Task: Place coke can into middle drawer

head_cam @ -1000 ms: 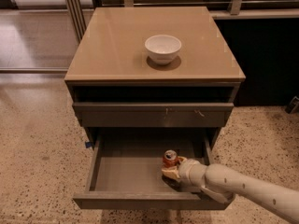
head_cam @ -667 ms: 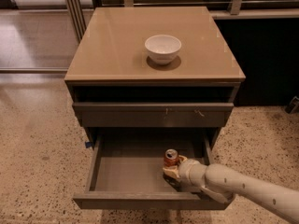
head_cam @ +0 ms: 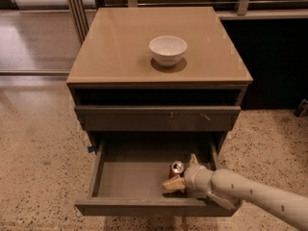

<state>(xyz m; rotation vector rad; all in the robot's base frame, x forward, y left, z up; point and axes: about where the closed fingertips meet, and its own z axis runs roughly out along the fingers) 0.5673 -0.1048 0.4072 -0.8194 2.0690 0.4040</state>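
The coke can (head_cam: 176,168) stands upright on the floor of the open middle drawer (head_cam: 126,179), right of centre. My gripper (head_cam: 183,173) reaches into the drawer from the right. Its fingers are spread open on either side of the can, one fingertip (head_cam: 172,185) in front of the can and the other just behind it to the right. The pale arm (head_cam: 250,194) crosses over the drawer's front right corner.
A white bowl (head_cam: 168,49) sits on the tan cabinet top (head_cam: 115,47). Above the open drawer is a closed grey drawer front (head_cam: 144,118) with small marks. Speckled floor surrounds the cabinet. A dark wall stands at the right.
The far finger now shows behind the can, so the fingers have spread apart. The can sits slightly lower in the drawer. The arm has hardly shifted.
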